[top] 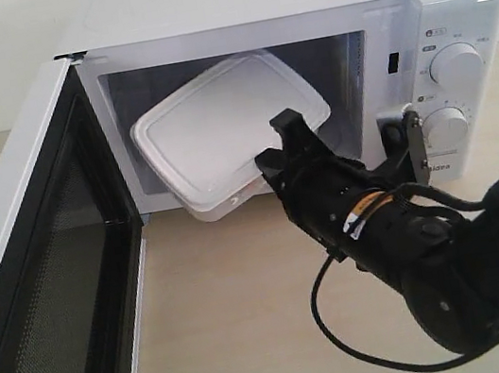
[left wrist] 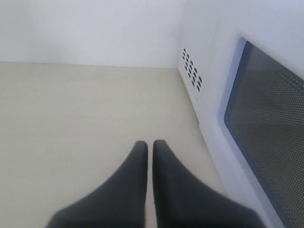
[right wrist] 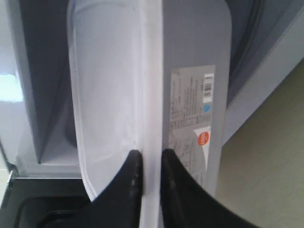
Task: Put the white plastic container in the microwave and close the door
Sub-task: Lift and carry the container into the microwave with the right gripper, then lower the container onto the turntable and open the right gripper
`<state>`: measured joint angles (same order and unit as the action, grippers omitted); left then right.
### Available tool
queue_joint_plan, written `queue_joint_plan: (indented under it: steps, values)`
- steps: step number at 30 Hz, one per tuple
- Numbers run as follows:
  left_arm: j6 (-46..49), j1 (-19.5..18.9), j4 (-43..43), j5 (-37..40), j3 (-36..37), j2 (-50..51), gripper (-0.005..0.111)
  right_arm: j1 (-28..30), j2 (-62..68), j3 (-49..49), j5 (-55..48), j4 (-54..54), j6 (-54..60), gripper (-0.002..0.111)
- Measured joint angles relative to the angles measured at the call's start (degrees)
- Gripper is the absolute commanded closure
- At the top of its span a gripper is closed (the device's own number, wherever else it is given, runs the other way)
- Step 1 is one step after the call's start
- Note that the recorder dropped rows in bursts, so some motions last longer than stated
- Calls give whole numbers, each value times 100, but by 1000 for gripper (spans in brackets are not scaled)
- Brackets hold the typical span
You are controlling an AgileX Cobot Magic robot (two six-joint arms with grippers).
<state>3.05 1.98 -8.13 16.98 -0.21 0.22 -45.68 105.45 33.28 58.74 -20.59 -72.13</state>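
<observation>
Nearest, on the right, the right gripper (top: 278, 143) clamps the near edge of the white plastic container (top: 220, 124), with its dark arm trailing a cable over the tabletop (top: 242, 312). On the near left the door (top: 54, 277) stands wide open, mesh face inward. The container hangs tilted in the mouth of the microwave (top: 450, 9), its far part inside the cavity and its near lower corner out past the front sill, resting on nothing that I can see. The grip is a thin pinch on the rim alone, so the box could pivot or slip out. If the fingers hold the lid edge, the lid might pop free. Pushed in at this tilt, the low corner may catch the sill or a far corner may strike the cavity wall. Left protruding, it would block the door. Only the right wrist view shows the fingertips (right wrist: 135, 164) straddling the rim and most of the printed label (right wrist: 192, 114) on the container's side wall. Only the left wrist view shows the left gripper (left wrist: 149, 145), pressed together and empty, beside the door's outer window (left wrist: 266, 109), with vent holes (left wrist: 191, 70) farther off.
</observation>
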Motion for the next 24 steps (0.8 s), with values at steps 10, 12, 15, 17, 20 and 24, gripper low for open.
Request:
queue_joint_plan:
  steps: [10, 12, 15, 17, 20, 24]
  values:
    - [0, 0, 0, 0, 0, 0, 102, -3, 10, 1042, -1078, -1226, 1045, 109]
    - [0, 0, 0, 0, 0, 0, 102, -3, 10, 1230, -1316, -1515, 1251, 109]
    - [0, 0, 0, 0, 0, 0, 102, -3, 10, 1475, -1525, -1984, 1554, 109]
    - [0, 0, 0, 0, 0, 0, 102, -3, 46, 1637, -1582, -2221, 1629, 109]
    - [0, 0, 0, 0, 0, 0, 102, -3, 199, 1893, -1753, -2506, 1665, 109]
    - [0, 0, 0, 0, 0, 0, 102, -3, 499, 2122, -1899, -2671, 1676, 109]
